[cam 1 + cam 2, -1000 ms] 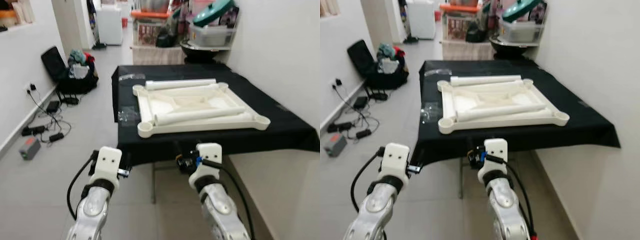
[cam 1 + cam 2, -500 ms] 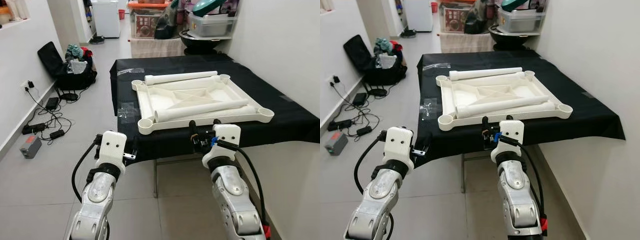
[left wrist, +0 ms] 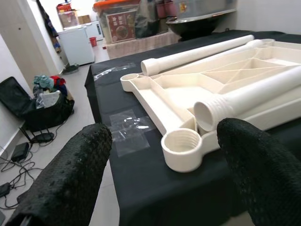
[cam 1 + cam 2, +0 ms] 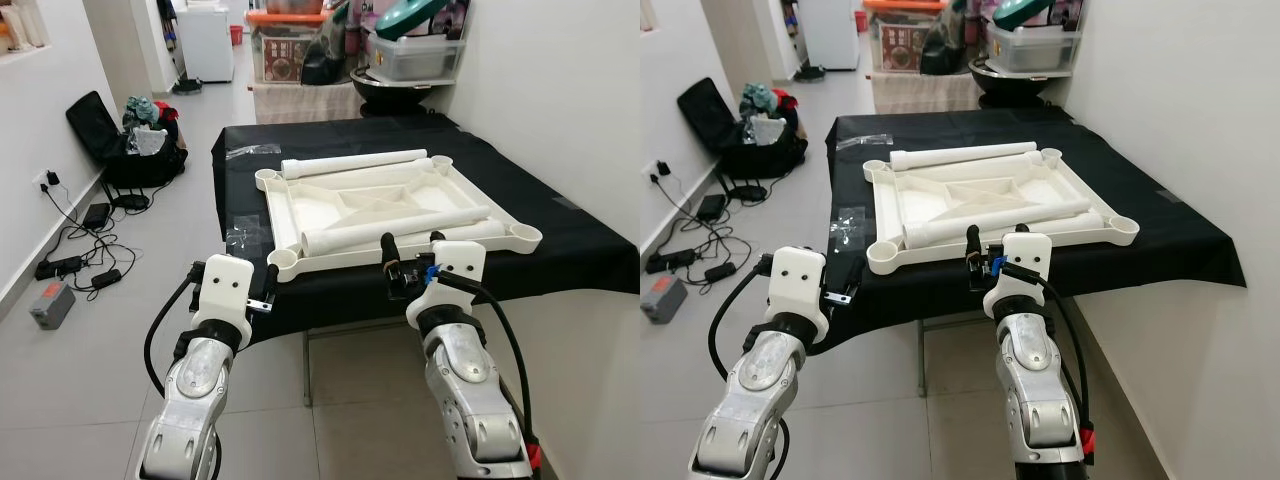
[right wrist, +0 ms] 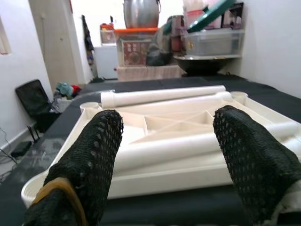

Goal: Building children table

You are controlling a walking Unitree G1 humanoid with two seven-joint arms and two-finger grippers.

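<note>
A white plastic table top (image 4: 283,215) lies upside down on a black-clothed table (image 4: 560,250), with a round threaded socket (image 3: 182,149) at each corner. Two white leg tubes rest on it: one along the far edge (image 4: 355,162), one across the near part (image 4: 395,228). My left gripper (image 4: 257,288) is open at the table's front left, a little short of the near-left socket. My right gripper (image 4: 410,250) is open at the front edge, level with the near rail and facing the near tube (image 5: 188,146). Neither holds anything.
Strips of clear tape are stuck on the cloth left of the top (image 4: 243,237) and at the far left (image 4: 250,151). A white wall (image 4: 570,90) runs along the right. Storage boxes and a wok (image 4: 405,70) stand behind. A black bag (image 4: 120,140) and cables (image 4: 70,265) lie on the floor left.
The view has moved closer to the table. Both grippers have risen from below the cloth's hem; the right one now stands at the front edge by the near rail.
</note>
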